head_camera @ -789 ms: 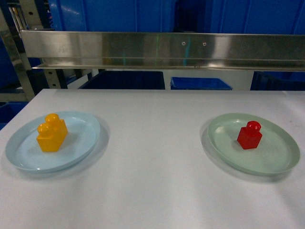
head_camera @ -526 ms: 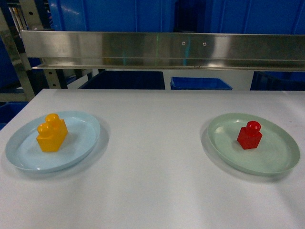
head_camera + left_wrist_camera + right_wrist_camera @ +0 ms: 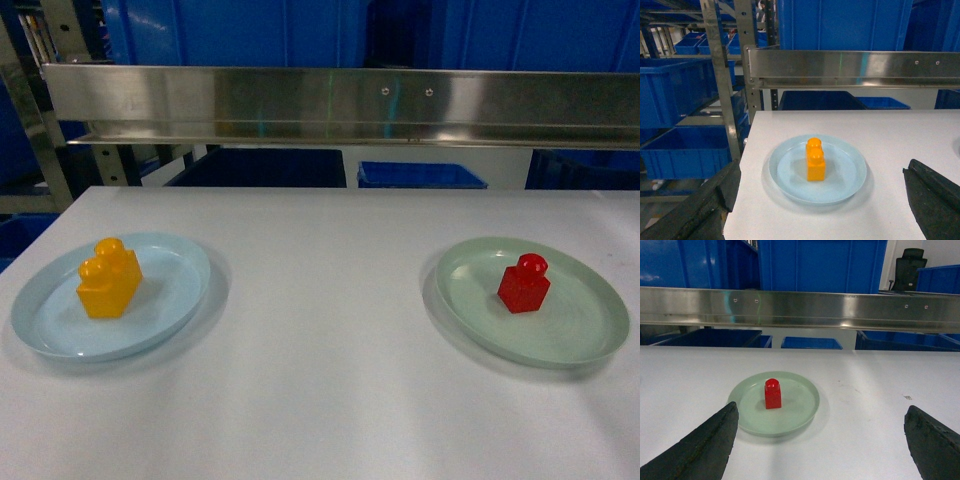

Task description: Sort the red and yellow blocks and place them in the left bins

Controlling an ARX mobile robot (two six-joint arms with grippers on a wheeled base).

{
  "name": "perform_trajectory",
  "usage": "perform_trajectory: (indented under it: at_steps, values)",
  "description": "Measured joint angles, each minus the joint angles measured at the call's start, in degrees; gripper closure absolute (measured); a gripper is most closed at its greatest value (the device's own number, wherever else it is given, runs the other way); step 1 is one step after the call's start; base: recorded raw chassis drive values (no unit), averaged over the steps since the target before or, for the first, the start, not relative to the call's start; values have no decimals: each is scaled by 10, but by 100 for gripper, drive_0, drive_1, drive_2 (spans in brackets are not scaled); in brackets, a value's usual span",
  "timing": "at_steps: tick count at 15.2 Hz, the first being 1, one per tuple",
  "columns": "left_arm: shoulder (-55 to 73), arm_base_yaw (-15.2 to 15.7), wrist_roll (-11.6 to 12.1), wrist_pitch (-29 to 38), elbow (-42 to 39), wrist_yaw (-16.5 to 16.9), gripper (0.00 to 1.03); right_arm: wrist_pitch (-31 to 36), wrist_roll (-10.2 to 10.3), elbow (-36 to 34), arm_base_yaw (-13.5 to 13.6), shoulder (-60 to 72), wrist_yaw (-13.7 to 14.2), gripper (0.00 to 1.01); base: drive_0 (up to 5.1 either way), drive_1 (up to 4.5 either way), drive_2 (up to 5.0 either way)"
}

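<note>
The yellow block point(image 3: 109, 277) is seated upright on the blue plate point(image 3: 170, 320) at the table's point(image 3: 320, 400) left. Its long axis is seen running away from the left wrist camera, studs point(image 3: 814, 145) upward. The red block point(image 3: 524, 283) is seated upright on the green plate point(image 3: 580, 340) at the right, its single stud pointed up. The left gripper point(image 3: 822, 200) is held spread wide, well short of the yellow block. The right gripper point(image 3: 820, 440) is likewise spread, nothing grasped. Blue bins point(image 3: 675, 90) are shelved left of the table.
</note>
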Motion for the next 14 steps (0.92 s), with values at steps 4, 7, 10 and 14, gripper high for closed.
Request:
perform_trajectory:
  at_steps: [4, 7, 10, 14]
  values:
    - [0, 0, 0, 0, 0, 0, 5, 0, 0, 0, 0, 0, 0, 3, 0, 0, 0]
    - [0, 0, 0, 0, 0, 0, 5, 0, 0, 0, 0, 0, 0, 3, 0, 0, 0]
    - [0, 0, 0, 0, 0, 0, 5, 0, 0, 0, 0, 0, 0, 3, 0, 0, 0]
    - [0, 0, 0, 0, 0, 0, 5, 0, 0, 0, 0, 0, 0, 3, 0, 0, 0]
